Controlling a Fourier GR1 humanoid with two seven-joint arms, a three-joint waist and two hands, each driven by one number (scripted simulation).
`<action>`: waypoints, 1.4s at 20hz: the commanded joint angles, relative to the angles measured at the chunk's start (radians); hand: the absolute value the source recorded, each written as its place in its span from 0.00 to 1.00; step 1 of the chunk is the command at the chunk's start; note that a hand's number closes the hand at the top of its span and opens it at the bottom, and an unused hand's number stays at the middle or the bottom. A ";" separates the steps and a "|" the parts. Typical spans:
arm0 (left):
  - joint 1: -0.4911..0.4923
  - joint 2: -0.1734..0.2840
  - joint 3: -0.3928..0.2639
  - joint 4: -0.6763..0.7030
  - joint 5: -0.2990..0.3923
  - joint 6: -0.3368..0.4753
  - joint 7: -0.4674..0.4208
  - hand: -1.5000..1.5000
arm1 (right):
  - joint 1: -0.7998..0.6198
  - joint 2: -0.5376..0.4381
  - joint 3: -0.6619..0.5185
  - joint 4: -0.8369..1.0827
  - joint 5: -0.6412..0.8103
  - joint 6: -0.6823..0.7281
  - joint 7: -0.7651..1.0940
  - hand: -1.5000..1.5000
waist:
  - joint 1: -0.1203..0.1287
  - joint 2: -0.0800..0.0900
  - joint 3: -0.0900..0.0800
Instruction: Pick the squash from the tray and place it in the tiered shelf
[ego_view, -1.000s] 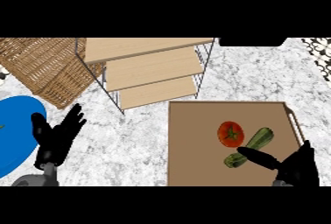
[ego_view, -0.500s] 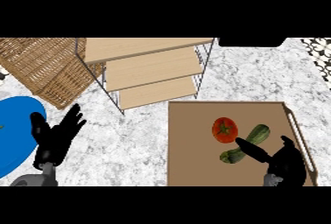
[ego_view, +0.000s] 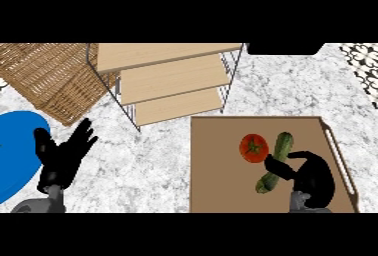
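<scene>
- While the squash (ego_view: 277, 161) lies on the tray (ego_view: 221, 170) beside a tomato (ego_view: 253, 148), the right hand (ego_view: 308, 174) curls around it (grasping).
- Left hand (ego_view: 63, 155): released, resting.
- Shelf (ego_view: 173, 82): behind tray.

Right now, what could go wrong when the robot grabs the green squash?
The tomato sits right beside the squash on the tray, so the right hand closing on the squash might bump it and roll it away. The tiered shelf has thin wire sides the squash could knock on the way in.
</scene>
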 joint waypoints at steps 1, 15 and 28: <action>-0.036 -0.047 -0.019 0.056 -0.022 0.029 0.004 0.50 | -0.078 0.013 0.160 0.050 -0.030 0.022 0.020 1.00 | 0.010 0.018 0.012; -0.047 -0.042 -0.047 0.015 -0.033 0.020 0.056 0.50 | -0.541 0.013 0.913 -0.157 -0.267 0.168 -0.154 1.00 | 0.056 0.010 0.012; -0.026 0.002 0.018 0.041 -0.005 -0.021 0.038 0.50 | -1.028 0.013 0.625 -0.391 -0.304 0.346 0.270 1.00 | 0.000 0.003 0.010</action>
